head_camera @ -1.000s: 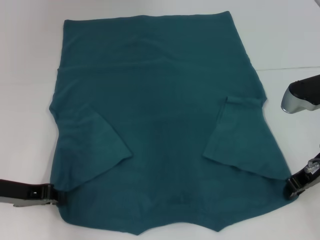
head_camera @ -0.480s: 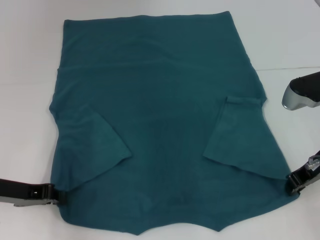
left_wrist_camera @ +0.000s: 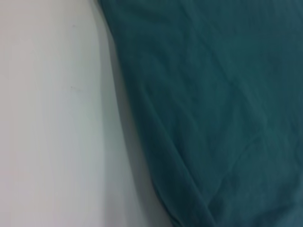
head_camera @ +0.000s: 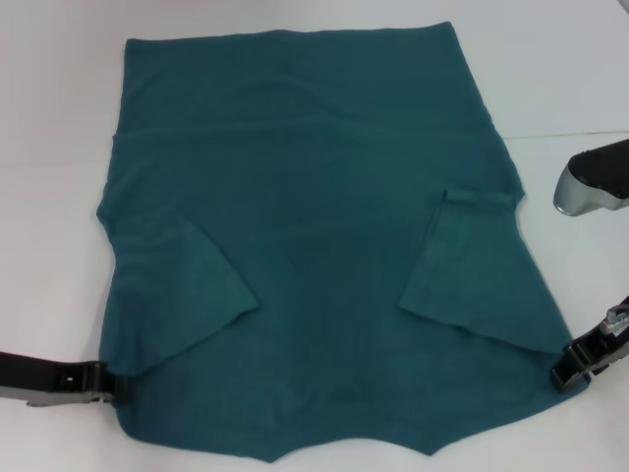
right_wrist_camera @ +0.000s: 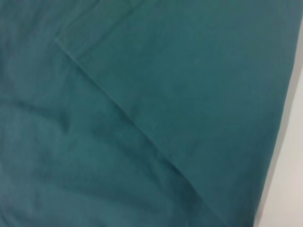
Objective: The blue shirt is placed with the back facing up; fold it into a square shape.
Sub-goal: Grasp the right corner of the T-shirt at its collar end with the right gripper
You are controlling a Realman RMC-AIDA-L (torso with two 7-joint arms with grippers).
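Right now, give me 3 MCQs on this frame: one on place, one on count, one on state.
1. Where are the two grippers?
A. At the shirt's near side edges
B. Over the far hem
C. Above the shirt's middle

2. How many sleeves lie folded inward on the shirt?
A. None
B. One
C. Two

3. How does the shirt lie?
A. Bunched in a heap
B. Spread flat on the table
C. Lifted clear

Key:
1 A: the left gripper and right gripper flank the near corners of the blue shirt.
2 C: a flap shows on each side.
3 B: it lies spread on the white table.
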